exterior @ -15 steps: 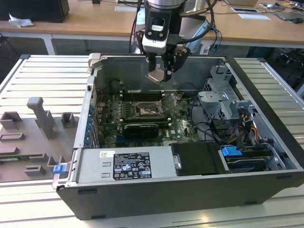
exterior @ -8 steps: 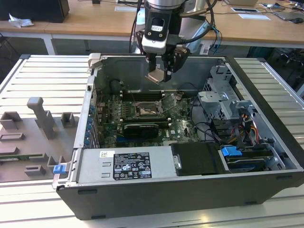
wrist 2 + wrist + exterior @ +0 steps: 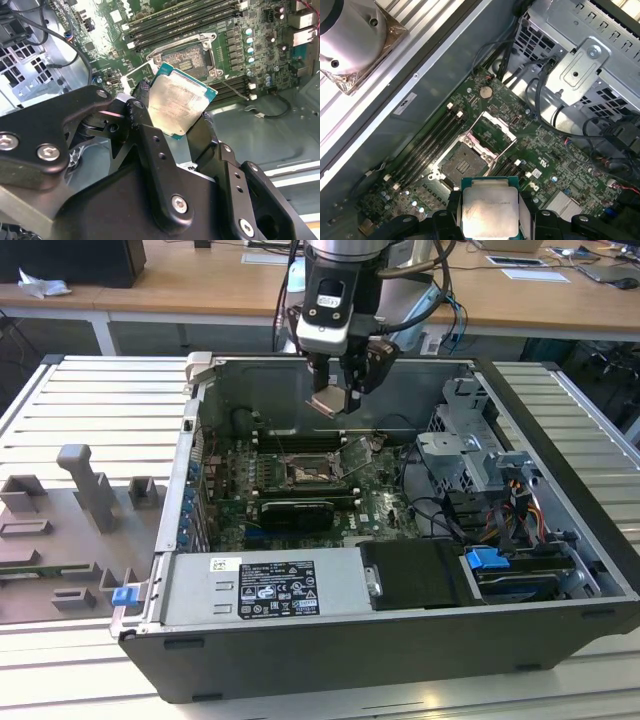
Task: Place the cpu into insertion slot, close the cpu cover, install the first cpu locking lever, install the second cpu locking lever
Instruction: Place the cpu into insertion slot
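Observation:
My gripper (image 3: 336,398) hangs over the open computer case, shut on the cpu (image 3: 328,403), a flat pale silver square chip held tilted by two opposite edges. Both wrist views show the cpu (image 3: 180,104) (image 3: 489,210) pinched between the black fingers (image 3: 141,109). The insertion slot (image 3: 303,472) (image 3: 188,56) (image 3: 462,161) lies below on the green board, its dark centre bare. The cpu cover (image 3: 356,454) (image 3: 493,129) stands swung open beside the slot, on the exterior view's right of it. The cpu is well above the slot and not touching it.
Long black memory slots (image 3: 300,436) run behind the socket, and a long black card (image 3: 296,511) lies in front of it. A labelled power supply (image 3: 262,587) fills the case front; a metal drive cage (image 3: 470,445) with cables stands on the exterior view's right. A grey fixture tray (image 3: 70,530) sits outside the case.

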`<state>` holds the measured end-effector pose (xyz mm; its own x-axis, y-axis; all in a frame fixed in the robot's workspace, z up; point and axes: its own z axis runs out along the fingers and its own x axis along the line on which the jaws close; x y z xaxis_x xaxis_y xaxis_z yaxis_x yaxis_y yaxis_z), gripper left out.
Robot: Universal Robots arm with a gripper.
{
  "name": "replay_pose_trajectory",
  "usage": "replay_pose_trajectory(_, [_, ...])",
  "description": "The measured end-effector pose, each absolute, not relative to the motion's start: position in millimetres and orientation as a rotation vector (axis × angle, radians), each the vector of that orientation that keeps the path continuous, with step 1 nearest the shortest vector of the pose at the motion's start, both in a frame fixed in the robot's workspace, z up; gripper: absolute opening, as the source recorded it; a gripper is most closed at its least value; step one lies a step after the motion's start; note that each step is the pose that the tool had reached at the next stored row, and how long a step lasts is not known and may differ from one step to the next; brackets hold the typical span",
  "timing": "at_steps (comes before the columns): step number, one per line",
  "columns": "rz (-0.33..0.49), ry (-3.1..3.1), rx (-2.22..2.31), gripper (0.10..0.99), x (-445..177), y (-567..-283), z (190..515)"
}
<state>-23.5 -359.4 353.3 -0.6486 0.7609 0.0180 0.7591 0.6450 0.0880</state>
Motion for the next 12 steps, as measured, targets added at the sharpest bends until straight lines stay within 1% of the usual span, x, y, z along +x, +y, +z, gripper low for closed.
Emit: replay_pose_trajectory(12, [0.125, 2.783, 1.395, 0.541, -23.4, -359.3, 342.9])
